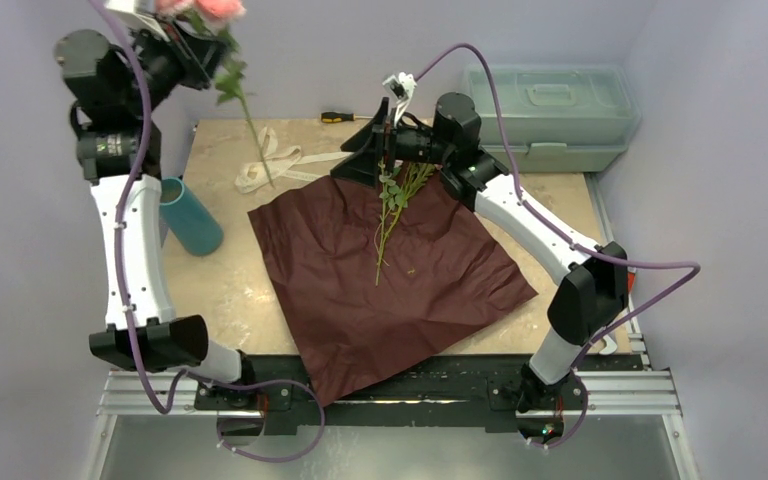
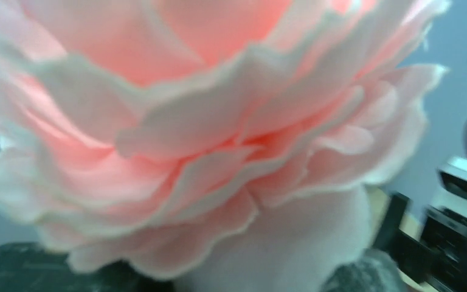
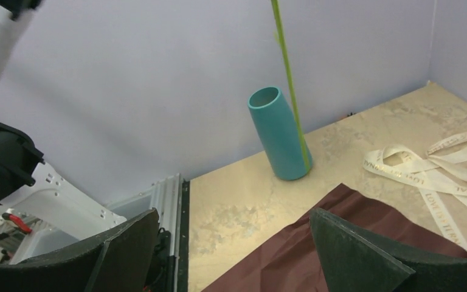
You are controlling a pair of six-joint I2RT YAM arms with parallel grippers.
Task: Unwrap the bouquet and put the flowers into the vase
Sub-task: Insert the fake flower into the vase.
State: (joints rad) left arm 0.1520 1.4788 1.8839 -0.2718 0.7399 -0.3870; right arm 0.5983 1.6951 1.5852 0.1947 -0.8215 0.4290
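- Left gripper (image 1: 190,36): raised high, clamped on a pink rose (image 2: 207,121) just under the bloom, whose green stem hangs below the gripper.
- Vase (image 1: 192,218): on the worktop (image 1: 222,292), well below the left gripper.
- Right gripper (image 3: 231,255): spread wide, holding nothing.
- Leafy stems (image 1: 395,200): just beneath the right gripper, lying on the maroon paper (image 1: 420,290).
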